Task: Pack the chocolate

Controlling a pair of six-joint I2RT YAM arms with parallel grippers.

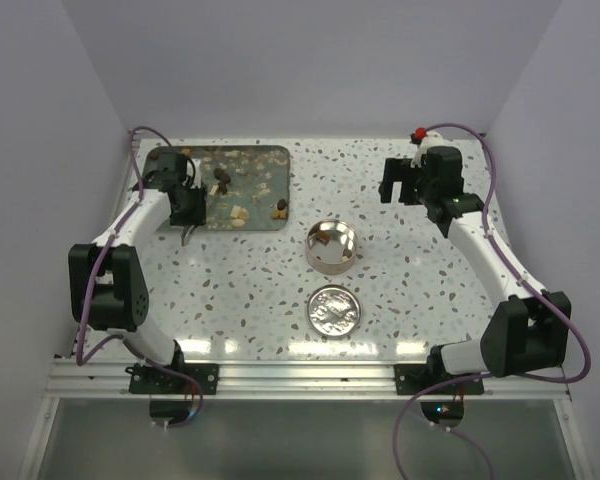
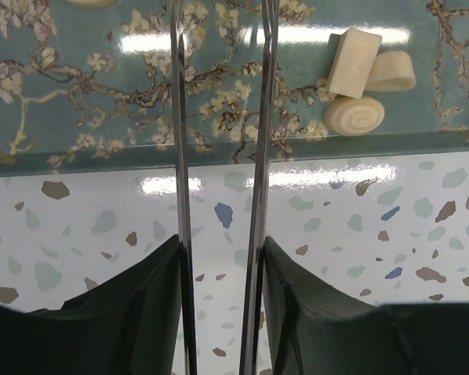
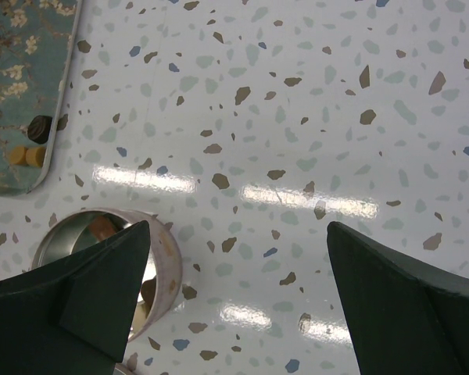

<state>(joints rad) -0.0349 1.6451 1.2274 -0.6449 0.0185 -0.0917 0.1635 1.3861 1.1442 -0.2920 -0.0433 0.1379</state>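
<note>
The chocolate lies as small lumps on a teal blossom-print tray (image 1: 262, 160): dark ones (image 1: 220, 180), pale ones (image 1: 240, 215) and caramel-brown ones (image 1: 280, 208). Four cream pieces (image 2: 356, 66) show in the left wrist view. My left gripper (image 1: 187, 222) (image 2: 221, 242) hangs at the tray's near left edge, shut on thin metal tweezers (image 2: 180, 141). Their blades stand apart with nothing between them, and their tips run out of view. An open round metal tin (image 1: 332, 262) (image 3: 168, 258) holds a brown piece (image 1: 323, 238). My right gripper (image 1: 400, 185) (image 3: 238, 226) is open and empty, far right.
The tin's lid (image 1: 335, 308) lies flat on the speckled table, just in front of the tin. The tray's corner (image 3: 16, 94) with a dark lump (image 3: 39, 127) shows in the right wrist view. White walls close in the table on three sides.
</note>
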